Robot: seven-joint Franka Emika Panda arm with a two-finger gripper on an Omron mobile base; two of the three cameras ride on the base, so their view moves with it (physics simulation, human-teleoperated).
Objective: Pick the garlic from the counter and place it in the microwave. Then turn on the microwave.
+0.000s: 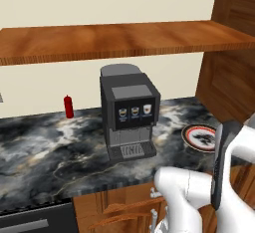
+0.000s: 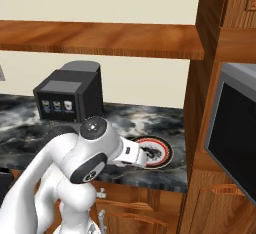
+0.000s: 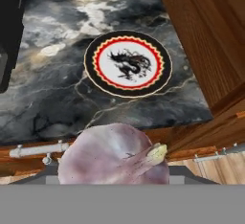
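The garlic [image 3: 112, 156], a pale pink bulb with a short stem tip pointing right, looms large at the bottom of the hand view. It hangs in the air above the front edge of the dark marble counter [image 3: 57, 98], with my gripper [image 2: 145, 156] shut on it; the bulb hides the fingertips. In the right base view my hand sits just in front of the red-rimmed plate [image 2: 161, 150]. The microwave [image 2: 235, 128], with its black glass and silver frame, is set into the wooden cabinet wall to the right; its door stands open.
A red-rimmed dragon plate [image 3: 128, 64] lies on the counter near the wooden side wall [image 3: 206, 36]. A black coffee machine [image 1: 129, 112] stands mid-counter, with a red bottle [image 1: 69, 106] to its left. A wooden shelf [image 1: 119, 40] runs overhead. Drawer handles [image 3: 38, 150] show below the counter edge.
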